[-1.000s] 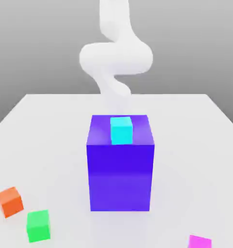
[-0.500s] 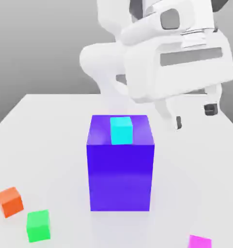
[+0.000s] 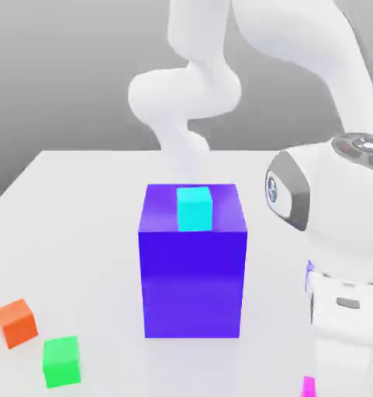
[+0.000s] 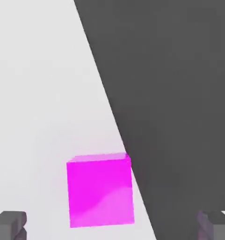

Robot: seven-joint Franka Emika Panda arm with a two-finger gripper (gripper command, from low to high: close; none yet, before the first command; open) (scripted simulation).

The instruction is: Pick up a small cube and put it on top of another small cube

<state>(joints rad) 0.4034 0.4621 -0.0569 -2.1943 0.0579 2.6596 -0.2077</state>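
Four small cubes: orange cube (image 3: 16, 322) and green cube (image 3: 62, 361) are seen at 7 o'clock of the purple block (image 3: 192, 264); cyan cube (image 3: 194, 208) is set on top of it.
Magenta cube (image 4: 100, 190): found near the bench (image 3: 81, 225) edge at 5 o'clock of the block.
Change: the arm has been swung down over it.
Gripper (image 4: 112, 225): spread wide, nothing pinched; the magenta cube is lined up for grasping.

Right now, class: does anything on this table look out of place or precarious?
Yes. The magenta cube sits right at the table edge, one corner almost at the drop. The open pincer is over it. The orange cube, green cube and cyan cube look settled.
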